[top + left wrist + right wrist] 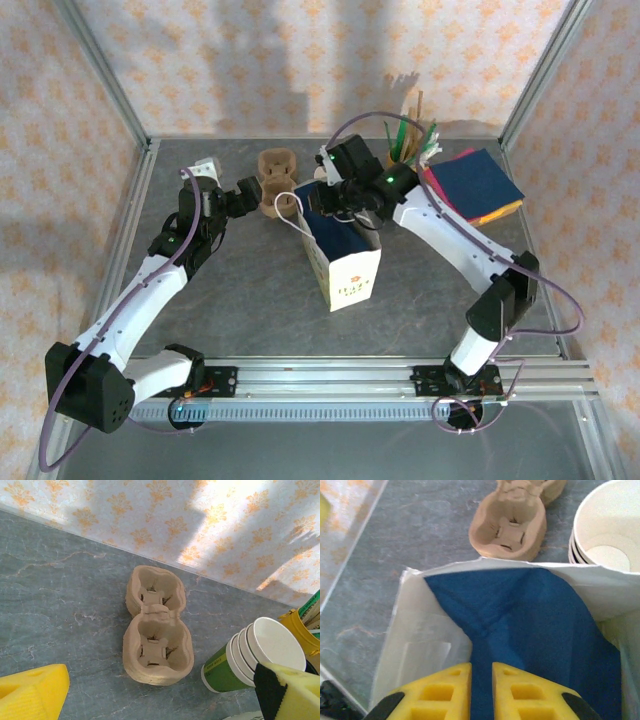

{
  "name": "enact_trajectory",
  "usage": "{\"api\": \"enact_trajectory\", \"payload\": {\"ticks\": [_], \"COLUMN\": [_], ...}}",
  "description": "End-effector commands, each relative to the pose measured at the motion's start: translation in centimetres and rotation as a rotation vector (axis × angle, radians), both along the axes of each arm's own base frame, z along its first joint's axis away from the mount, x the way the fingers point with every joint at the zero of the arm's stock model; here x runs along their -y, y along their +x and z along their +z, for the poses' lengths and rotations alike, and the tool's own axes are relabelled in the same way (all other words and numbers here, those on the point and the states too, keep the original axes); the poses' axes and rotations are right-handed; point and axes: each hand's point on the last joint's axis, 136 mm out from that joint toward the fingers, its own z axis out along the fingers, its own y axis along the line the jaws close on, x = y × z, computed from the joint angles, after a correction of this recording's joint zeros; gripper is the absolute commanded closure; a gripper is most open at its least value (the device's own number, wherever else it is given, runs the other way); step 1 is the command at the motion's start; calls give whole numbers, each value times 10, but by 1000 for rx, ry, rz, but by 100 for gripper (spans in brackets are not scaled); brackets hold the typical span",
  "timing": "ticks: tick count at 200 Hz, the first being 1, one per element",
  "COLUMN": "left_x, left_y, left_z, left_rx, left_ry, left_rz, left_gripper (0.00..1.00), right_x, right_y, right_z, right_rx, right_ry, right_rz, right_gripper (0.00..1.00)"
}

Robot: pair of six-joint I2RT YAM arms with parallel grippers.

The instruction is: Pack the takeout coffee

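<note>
A white paper bag (350, 268) stands upright and open-mouthed at the middle of a grey table (60, 605), with a blue napkin (530, 620) lining its inside. The right pincer (481, 667) hangs over the bag's mouth, its yellow fingers almost together. Blue shows in the thin gap, but I cannot tell whether it pinches the napkin. The left pincer (162, 685) is spread wide and holds nothing, hovering just left of a brown pulp cup carrier (157, 625) at the back, beside the bag. A stack of lidless cups (220, 667) sits just right of the carrier. I cannot place the takeout coffee with its black lid, nor say which way it points; the right arm may be hiding it. Such a cup is likely light and thin-walled, easy to crush or spill. It is best held gently around the white wall under the lid, long axis vertical, lid up.
</note>
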Motion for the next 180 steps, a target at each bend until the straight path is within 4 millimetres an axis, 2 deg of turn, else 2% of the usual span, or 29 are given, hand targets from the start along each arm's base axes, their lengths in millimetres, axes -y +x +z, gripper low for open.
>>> {"api": "enact_trajectory", "payload": {"ticks": [1, 42, 66, 97, 130, 155, 168, 180], "left_x": [0, 0, 0, -1, -3, -8, -12, -18], "left_y": [6, 7, 7, 6, 6, 6, 7, 7], "left_z": [12, 11, 11, 13, 16, 27, 33, 38], "left_rx": [35, 33, 32, 34, 42, 66, 79, 95], "left_ry": [-19, -17, -13, -5, 2, 20, 41, 59], "left_rz": [-1, 1, -1, 3, 13, 28, 48, 75], "left_gripper": [4, 4, 4, 4, 4, 4, 4, 3], "right_x": [11, 15, 9, -3, 0, 25, 51, 81], "right_y": [10, 16, 16, 14, 18, 25, 32, 39], "right_z": [-6, -36, -32, 6, 67, 113, 131, 142], "right_rx": [33, 15, 10, 62, 194, 353, 427, 472], "right_ry": [-90, -191, -174, -66, 16, 48, 57, 72], "right_rz": [-71, -94, -79, -41, -53, -140, -226, -319], "right_gripper": [83, 80, 80, 78, 71, 63, 54, 51]}}
